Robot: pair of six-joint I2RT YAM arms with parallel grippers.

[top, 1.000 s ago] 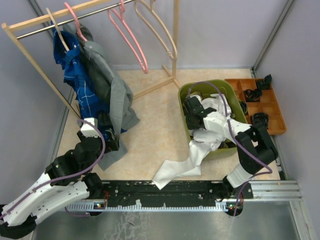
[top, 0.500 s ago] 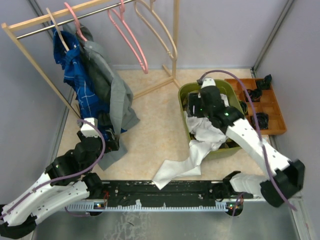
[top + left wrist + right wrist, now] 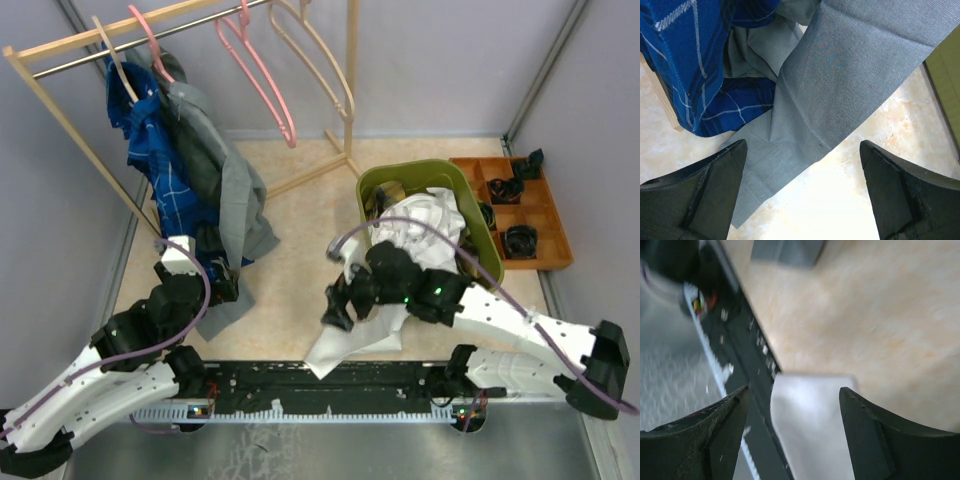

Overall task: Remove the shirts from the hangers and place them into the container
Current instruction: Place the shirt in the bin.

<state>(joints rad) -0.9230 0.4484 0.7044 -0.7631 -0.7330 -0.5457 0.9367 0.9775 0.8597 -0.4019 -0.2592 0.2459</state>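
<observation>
A white shirt (image 3: 425, 215) is heaped in the olive-green container (image 3: 372, 183), and one end of it trails over the near rim onto the table (image 3: 350, 345). My right gripper (image 3: 332, 312) hovers open above that trailing end. In the right wrist view the white cloth (image 3: 810, 430) lies below the open right gripper (image 3: 795, 390), not held. A blue checked shirt (image 3: 150, 165) and a grey shirt (image 3: 225, 190) hang from hangers (image 3: 150, 40) on the rack. My left gripper (image 3: 225, 285) is open at the grey shirt's hem (image 3: 805, 100), with the left gripper (image 3: 802, 150) empty.
One bare pink hanger (image 3: 262, 85) and a pale wood one (image 3: 320, 60) hang on the rack rod. The wooden rack frame (image 3: 60, 110) stands at far left. An orange compartment tray (image 3: 560, 245) with black parts sits right of the container. A black rail (image 3: 330, 380) runs along the near edge.
The right arm swung out of the container to the left and towards the near edge, and its jaws opened, leaving the white shirt bunched in the container. The left arm stayed still.
</observation>
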